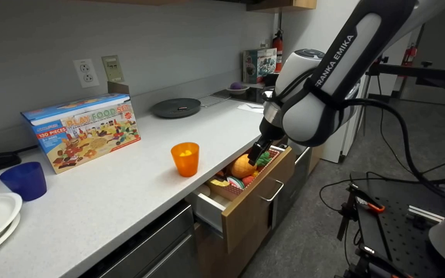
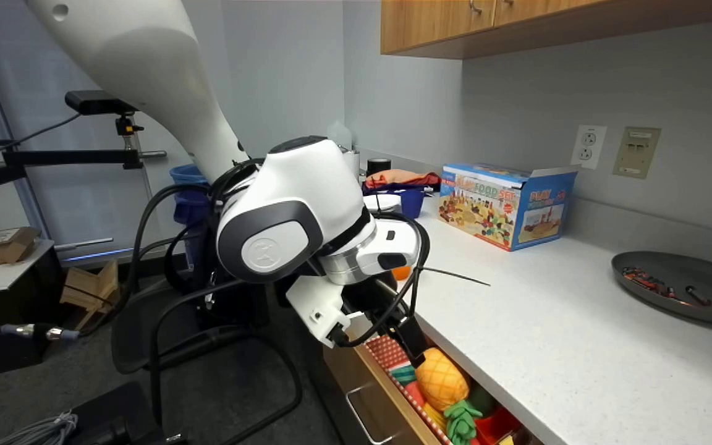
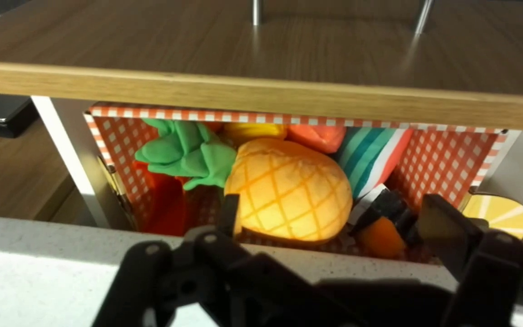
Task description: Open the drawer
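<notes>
Outward jutting, open drawer (image 1: pixel 248 210), lengthwise along counter (image 1: pixel 129 197)

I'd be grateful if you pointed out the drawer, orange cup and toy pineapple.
Drawer (image 1: pixel 248 210): in an exterior view, on its wooden front.
Orange cup (image 1: pixel 186 163): in an exterior view, on its side.
Toy pineapple (image 3: pixel 291 193): in the wrist view, on its body.

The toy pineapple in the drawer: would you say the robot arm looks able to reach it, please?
Probably yes: the drawer stands open and nothing visible separates the open gripper from the pineapple, though the counter edge runs close.
</notes>
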You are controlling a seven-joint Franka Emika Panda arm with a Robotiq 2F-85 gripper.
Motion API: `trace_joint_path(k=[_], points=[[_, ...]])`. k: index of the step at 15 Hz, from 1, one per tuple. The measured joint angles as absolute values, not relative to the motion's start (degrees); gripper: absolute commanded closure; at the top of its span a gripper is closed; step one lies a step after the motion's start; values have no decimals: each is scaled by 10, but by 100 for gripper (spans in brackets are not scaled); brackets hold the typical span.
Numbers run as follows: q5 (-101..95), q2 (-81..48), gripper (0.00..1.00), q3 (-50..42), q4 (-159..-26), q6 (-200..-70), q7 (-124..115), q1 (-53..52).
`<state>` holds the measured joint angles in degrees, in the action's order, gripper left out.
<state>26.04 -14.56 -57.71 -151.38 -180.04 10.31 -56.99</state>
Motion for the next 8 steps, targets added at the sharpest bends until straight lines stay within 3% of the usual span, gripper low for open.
trace_joint_path(k=[8], points=[[223, -130, 0, -382, -1513, -1801, 77, -367]])
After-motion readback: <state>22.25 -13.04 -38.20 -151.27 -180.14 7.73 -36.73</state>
